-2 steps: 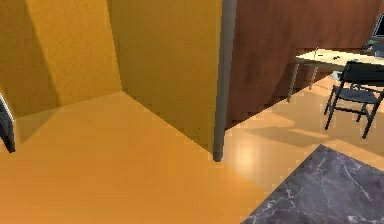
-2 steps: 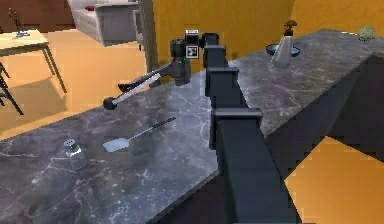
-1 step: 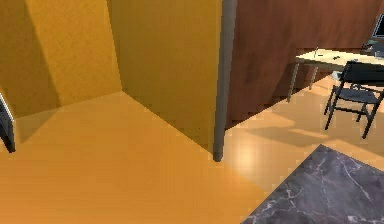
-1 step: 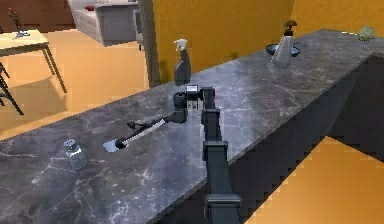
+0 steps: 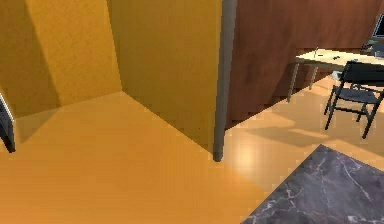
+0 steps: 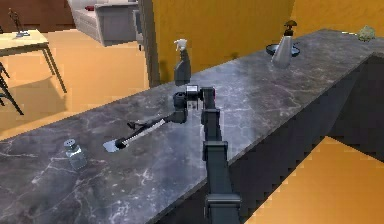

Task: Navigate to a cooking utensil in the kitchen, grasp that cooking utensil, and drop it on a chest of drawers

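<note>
A dark marble counter runs across the arm side view. On it lies a slim utensil with a dark handle and a pale head at its left end. My arm rises from the bottom edge, and the gripper reaches left above the counter toward that utensil's handle. Since the utensil lies on the counter at the gripper's far end, I cannot tell whether the gripper holds anything or touches it.
On the counter stand a grey spray bottle, a small glass jar and a bottle in front of a dark dish. The forward view has orange walls, a grey wall corner, a table with a chair, and the counter's corner.
</note>
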Robot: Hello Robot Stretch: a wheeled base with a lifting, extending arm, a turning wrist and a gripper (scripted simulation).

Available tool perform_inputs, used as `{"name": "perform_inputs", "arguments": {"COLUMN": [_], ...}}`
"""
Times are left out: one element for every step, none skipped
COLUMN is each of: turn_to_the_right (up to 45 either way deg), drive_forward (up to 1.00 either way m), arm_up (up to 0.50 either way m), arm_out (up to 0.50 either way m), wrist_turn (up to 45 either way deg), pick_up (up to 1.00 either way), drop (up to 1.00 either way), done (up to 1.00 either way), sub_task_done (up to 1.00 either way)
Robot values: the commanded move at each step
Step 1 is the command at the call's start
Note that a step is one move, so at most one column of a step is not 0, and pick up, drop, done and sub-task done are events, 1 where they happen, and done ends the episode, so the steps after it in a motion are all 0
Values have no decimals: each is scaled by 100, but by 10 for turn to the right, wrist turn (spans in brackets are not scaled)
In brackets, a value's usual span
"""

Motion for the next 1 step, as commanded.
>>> {"name": "perform_inputs", "arguments": {"turn_to_the_right": [0], "drive_forward": [0], "arm_up": [10], "arm_out": [0], "wrist_turn": [0], "pick_up": [0], "drop": [0], "done": [0], "sub_task_done": [0]}}
